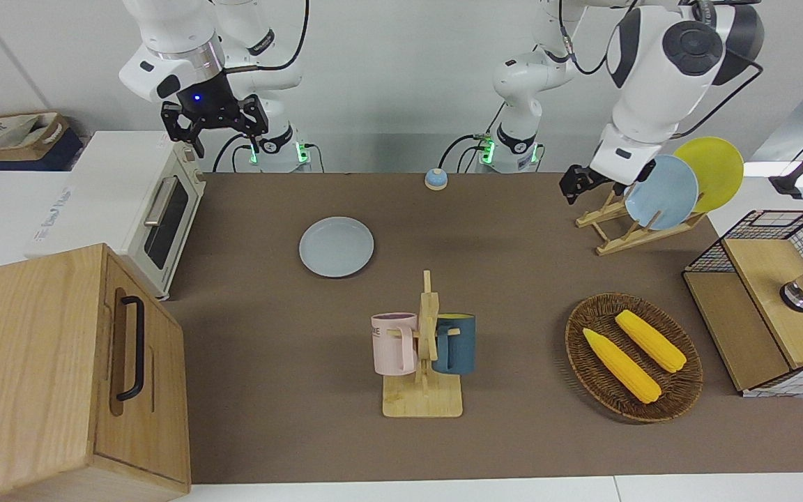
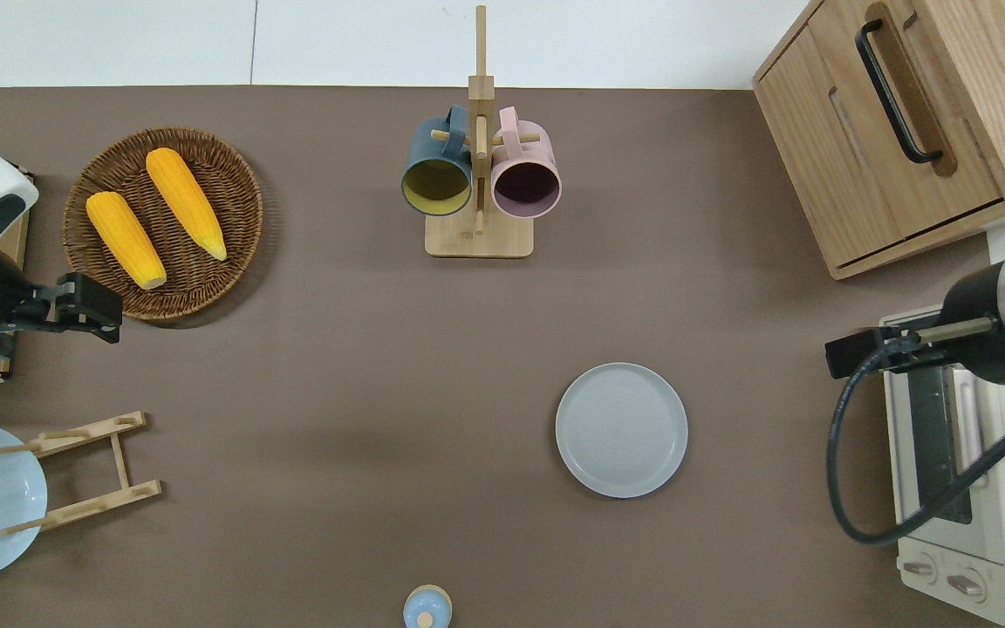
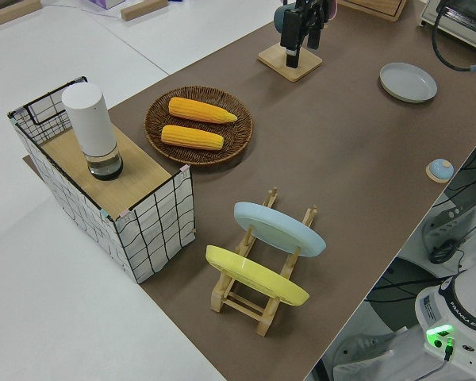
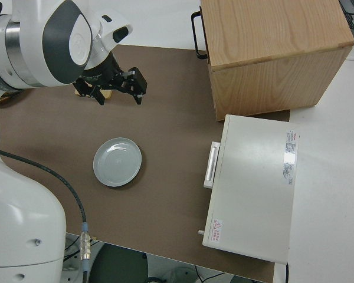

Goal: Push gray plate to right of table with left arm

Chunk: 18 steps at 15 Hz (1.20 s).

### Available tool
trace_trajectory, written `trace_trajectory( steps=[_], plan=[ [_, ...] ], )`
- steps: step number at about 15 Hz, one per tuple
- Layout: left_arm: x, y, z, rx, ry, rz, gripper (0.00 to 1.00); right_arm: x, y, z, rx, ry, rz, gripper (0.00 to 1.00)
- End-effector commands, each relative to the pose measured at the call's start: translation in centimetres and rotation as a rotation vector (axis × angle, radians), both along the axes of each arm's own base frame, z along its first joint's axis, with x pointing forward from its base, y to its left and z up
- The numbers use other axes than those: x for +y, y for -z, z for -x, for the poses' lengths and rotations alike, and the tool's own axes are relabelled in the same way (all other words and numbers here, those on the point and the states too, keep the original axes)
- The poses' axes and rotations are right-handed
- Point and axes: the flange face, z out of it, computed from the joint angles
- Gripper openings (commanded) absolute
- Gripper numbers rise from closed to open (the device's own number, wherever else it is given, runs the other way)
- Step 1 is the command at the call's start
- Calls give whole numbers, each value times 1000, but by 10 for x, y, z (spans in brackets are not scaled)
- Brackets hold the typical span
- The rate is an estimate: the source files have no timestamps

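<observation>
The left gripper [image 2: 88,307] hangs in the air at its own end of the table [image 2: 337,366], over the mat just beside the wicker basket [image 2: 232,166] that holds two corn cobs [image 2: 153,218], and its fingers are open; it holds nothing that we can see. The gray plate [image 2: 622,430] lies flat on the mat, well apart from this gripper, toward the right arm's end of the table and a little nearer to the robots than the mug stand [image 2: 478,235]. So, from the left gripper, the plate lies across the middle of the table, in the direction of the toaster oven [image 2: 947,488]. We judge that this is the relation which decides the coming move: the left arm must first cross a long open stretch of mat and come down at the rim of the plate that faces its own end, so that the push goes on toward the oven. The right gripper [image 1: 213,118] is parked and is clearly the nearer one to the plate, but the task gives the push to the left arm. The plate is round, so no long axis matters here.
</observation>
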Motion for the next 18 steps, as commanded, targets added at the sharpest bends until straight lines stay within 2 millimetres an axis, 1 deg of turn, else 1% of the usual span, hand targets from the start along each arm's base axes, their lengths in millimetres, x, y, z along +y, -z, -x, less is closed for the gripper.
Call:
trace_trajectory(
  steps=[1,2,3,5,6,9,13,18],
  plan=[
    [-11,-7,8,26,18,6,991,-2,-4,3,4,4,-9,983],
    [-11,-7,9,28,15,3,991,-2,-4,3,4,4,-9,983],
    [-17,-11,11,22,20,4,991,-2,-4,3,4,6,-9,983],
    [-12,-18,16,14,-12,43,991,-2,-4,3,4,6,-9,983],
    [-13,-19,18,19,-22,67,991,-2,-4,3,4,4,-9,983],
    [-11,-19,20,22,-35,73,991,-2,-4,3,4,6,-9,983],
    [-3,-21,18,12,-44,95,991,-2,-4,3,4,4,-9,983],
    [-5,-22,19,8,-34,94,998,-3,-4,3,4,6,-9,983]
  ],
)
